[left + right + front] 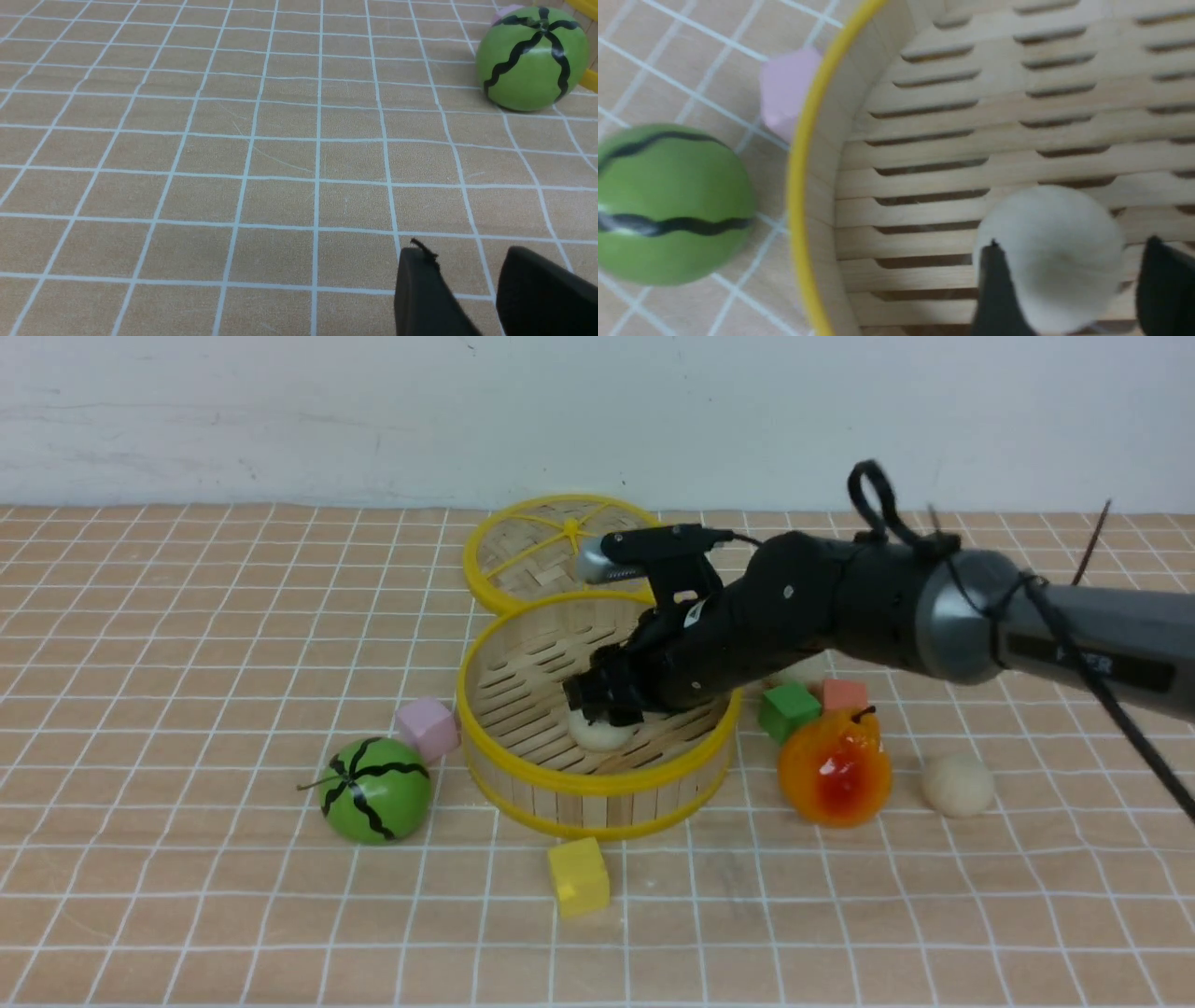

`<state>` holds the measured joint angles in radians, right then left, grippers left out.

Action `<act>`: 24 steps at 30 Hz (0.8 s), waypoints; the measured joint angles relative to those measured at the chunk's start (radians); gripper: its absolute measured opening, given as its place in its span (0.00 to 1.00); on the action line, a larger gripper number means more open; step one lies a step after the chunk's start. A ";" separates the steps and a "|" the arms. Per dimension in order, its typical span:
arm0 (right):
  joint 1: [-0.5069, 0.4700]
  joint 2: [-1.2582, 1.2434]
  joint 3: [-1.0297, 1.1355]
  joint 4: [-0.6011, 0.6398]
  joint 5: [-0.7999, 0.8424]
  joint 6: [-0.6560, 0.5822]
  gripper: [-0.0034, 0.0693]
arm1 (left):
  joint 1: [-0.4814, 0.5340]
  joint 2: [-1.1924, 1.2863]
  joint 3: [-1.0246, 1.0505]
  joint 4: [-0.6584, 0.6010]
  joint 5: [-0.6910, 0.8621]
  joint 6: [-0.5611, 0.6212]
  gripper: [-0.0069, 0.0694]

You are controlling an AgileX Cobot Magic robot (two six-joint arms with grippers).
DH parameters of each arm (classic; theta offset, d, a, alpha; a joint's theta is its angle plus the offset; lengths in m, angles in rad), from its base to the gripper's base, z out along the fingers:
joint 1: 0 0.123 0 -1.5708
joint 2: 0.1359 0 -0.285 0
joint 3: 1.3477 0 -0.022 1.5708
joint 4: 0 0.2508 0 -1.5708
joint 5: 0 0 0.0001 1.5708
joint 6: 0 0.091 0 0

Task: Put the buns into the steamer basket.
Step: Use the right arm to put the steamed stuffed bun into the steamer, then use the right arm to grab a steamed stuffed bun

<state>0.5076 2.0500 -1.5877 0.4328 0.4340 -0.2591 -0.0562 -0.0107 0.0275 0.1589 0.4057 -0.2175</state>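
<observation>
The steamer basket (597, 786) stands mid-table, and its yellow rim (796, 186) shows in the right wrist view. One bun (600, 732) rests on its slatted floor (1052, 254). My right gripper (602, 705) reaches down into the basket, open, its fingers either side of that bun (1073, 242) with a gap on one side. A second bun (958, 785) lies on the table to the right. A third (805, 669) peeks out from under the right arm. My left gripper (467, 252) hovers open over bare tablecloth, holding nothing.
The woven lid (551, 553) lies behind the basket. A watermelon ball (375, 791) and a pink cube (428, 728) sit left of it, and a yellow cube (578, 877) in front. To its right are a green cube (789, 709), a red cube (845, 694) and an orange pear (834, 770).
</observation>
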 joint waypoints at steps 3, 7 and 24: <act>-0.003 -0.066 0.000 -0.057 0.035 0.000 0.68 | 0.000 0.000 0.000 0.000 0.000 0.000 0.40; -0.047 -0.198 0.000 -0.261 0.191 -0.002 0.71 | 0.000 0.000 0.000 0.000 0.000 0.000 0.40; -0.388 -0.280 0.295 -0.330 0.370 0.182 0.48 | 0.000 0.000 0.000 0.000 0.000 0.000 0.40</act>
<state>0.1200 1.7703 -1.2923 0.1025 0.8041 -0.0768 -0.0562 -0.0107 0.0275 0.1589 0.4057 -0.2175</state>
